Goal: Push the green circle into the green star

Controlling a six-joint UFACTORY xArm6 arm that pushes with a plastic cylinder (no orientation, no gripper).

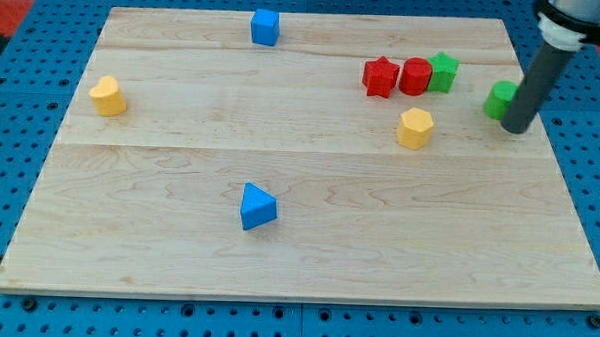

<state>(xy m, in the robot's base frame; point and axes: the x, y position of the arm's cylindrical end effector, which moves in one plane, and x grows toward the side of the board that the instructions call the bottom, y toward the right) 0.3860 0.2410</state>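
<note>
One rod, no claw, nothing held: my tip is touching the green circle near the board's right edge. Green star is sitting leftward toward the top edge, touching a red cylinder.

Dark rod of the arm entering from the view's top right corner, slightly tilted, its pale collar at the upper edge. My tip rests at bench height near the right side, touching the green circle.
</note>
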